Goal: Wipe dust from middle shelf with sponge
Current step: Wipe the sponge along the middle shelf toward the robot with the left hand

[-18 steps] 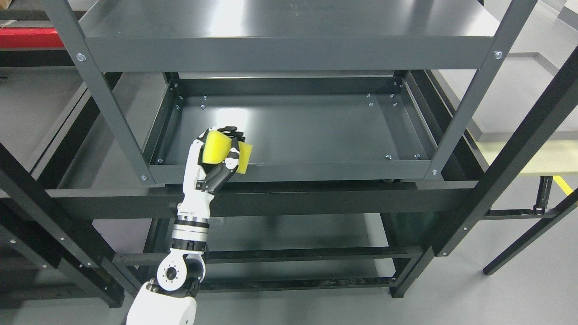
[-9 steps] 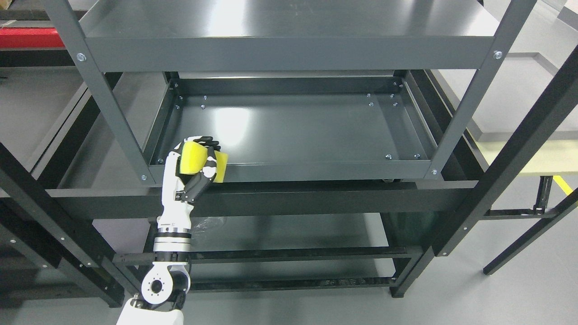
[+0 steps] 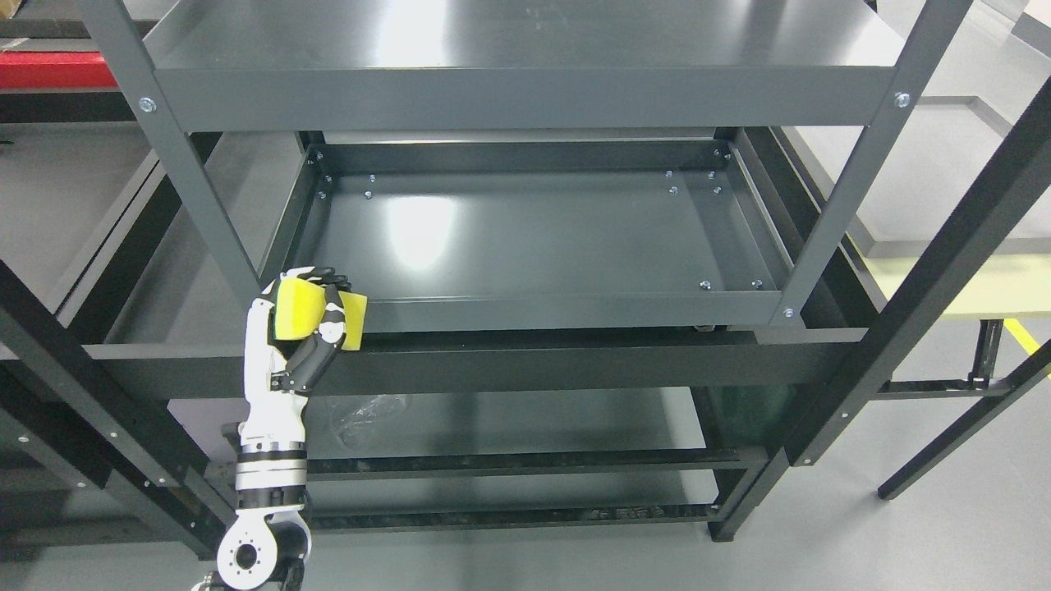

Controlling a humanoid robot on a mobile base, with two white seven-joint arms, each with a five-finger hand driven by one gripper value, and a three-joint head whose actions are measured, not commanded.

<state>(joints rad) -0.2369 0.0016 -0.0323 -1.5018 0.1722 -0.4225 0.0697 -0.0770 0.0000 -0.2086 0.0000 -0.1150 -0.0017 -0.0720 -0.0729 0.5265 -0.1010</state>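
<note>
One Hand, One Sponge, Off the Shelf

One second earlier: left robot hand (image 3: 300,328) over the front left part of the middle shelf (image 3: 534,238), sponge (image 3: 316,314) above the tray floor. Half a second earlier: already at the front lip. Since then, drawn back further and to the left, clear of the tray, in front of the front left corner by the grey upright post (image 3: 176,156). Barely any shift of the whole picture, so nearly all of that from the arm.

Judged from this: pulled away from the surface rather than pressed to it, so either a stroke ended or the wiping finished; no dust discernible on the glossy shelf either way.

Pose: forearm rising near-vertical from the lower left, wrist joint low in the picture, palm turned toward the rack. Fingers (image 3: 324,275) curled over the top of the yellow sponge and thumb against its front, foam squeezed between them. Sponge level with the shelf's front rim, whether touching it impossible to tell.

Right arm nowhere in the head view.
</note>
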